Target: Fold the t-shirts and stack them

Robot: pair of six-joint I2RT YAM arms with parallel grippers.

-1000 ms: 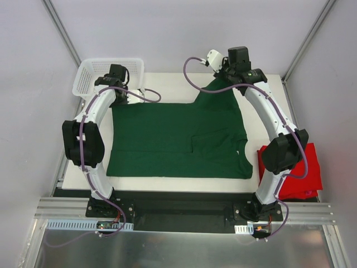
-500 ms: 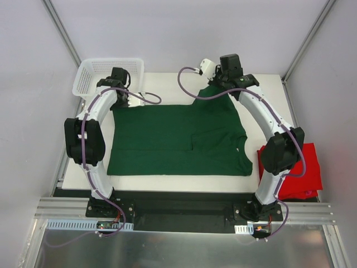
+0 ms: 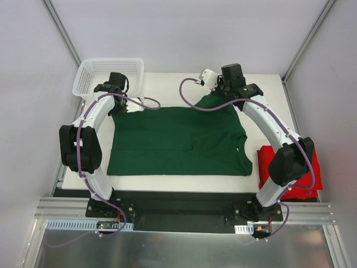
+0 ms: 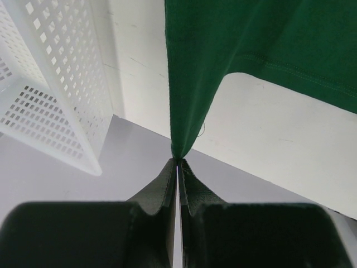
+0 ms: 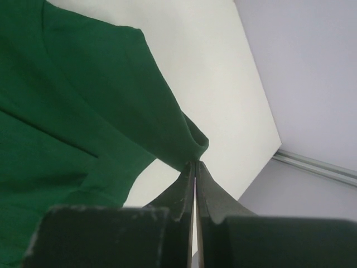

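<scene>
Since a fold needs one edge carried over the rest, both arms reach to the far side of the green shirt [image 3: 178, 139], which lies spread across the middle of the desk [image 3: 164, 84]. The left gripper [image 4: 177, 163] is clamped shut on the far left corner, just beside the basket [image 3: 86, 78], and the cloth rises to its tips in a taut peak, clear of the desk there. The right gripper [image 5: 194, 163] is likewise closed on the far right part, pinching a rolled edge of what looks like a sleeve. Holding two corners at once should keep that edge straight as it travels, I'd say. The near half rests flat, probably to anchor the fold. The red shirt [image 3: 265, 158] sits at the near right edge, partly hidden by the right arm, apparently waiting its turn.
</scene>
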